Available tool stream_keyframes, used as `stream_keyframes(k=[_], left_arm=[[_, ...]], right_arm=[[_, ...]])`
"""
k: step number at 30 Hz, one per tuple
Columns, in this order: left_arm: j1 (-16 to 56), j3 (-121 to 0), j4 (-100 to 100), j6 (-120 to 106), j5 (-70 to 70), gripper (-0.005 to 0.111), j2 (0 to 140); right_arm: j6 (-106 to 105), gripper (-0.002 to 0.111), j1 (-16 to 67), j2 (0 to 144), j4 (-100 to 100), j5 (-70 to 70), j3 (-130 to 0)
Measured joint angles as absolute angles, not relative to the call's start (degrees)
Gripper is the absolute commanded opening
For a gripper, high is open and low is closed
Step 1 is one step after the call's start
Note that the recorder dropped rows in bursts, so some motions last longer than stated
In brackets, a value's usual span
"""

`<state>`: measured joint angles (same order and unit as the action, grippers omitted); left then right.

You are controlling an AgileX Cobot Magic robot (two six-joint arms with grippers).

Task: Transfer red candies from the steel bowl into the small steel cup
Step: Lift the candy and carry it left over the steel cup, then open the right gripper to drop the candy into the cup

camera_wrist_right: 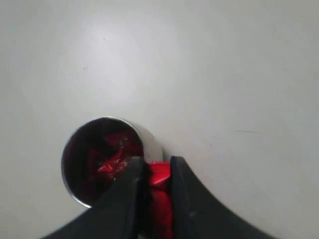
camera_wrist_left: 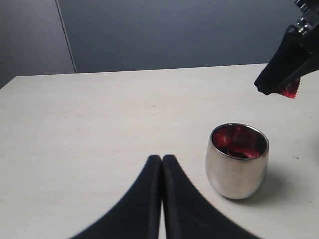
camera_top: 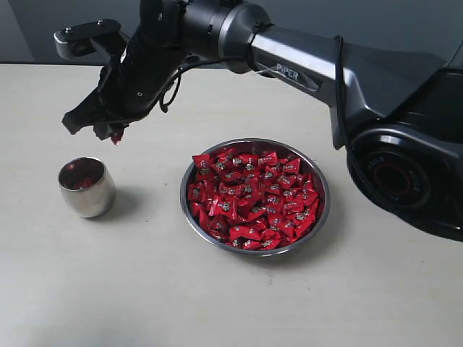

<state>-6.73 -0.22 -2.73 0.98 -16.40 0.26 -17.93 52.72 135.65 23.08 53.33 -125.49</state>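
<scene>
Right gripper (camera_top: 107,134): jaws a narrow gap apart, clamped on a single red candy (camera_wrist_right: 158,175) with a shiny crinkled wrapper. It hangs in the air higher than and to the right of the small steel cup (camera_top: 87,189). Cup upright on the table (camera_top: 145,289), polished, red wrappers inside. Red candies (camera_top: 253,199) heaped in the steel bowl (camera_top: 326,196) near the cup. Left gripper (camera_wrist_left: 162,160): jaws pressed together, empty.

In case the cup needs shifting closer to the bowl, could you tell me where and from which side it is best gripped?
The small steel cup stands upright, mouth up, handleless, with polished rounded sides that might slip. Probably best to come straight down and pinch the rim wall, one finger inside, one outside; the red candies inside seem low enough.
</scene>
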Motion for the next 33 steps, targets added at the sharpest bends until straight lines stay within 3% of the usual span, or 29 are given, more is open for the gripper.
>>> stream_keyframes(k=[33], left_arm=[[-6.73, -0.22, -2.73, 0.98, -16.4, 0.0, 0.26]], right_arm=[[-18.76, 0.007, 56.68, 141.05, 27.4, 47.12, -126.8]])
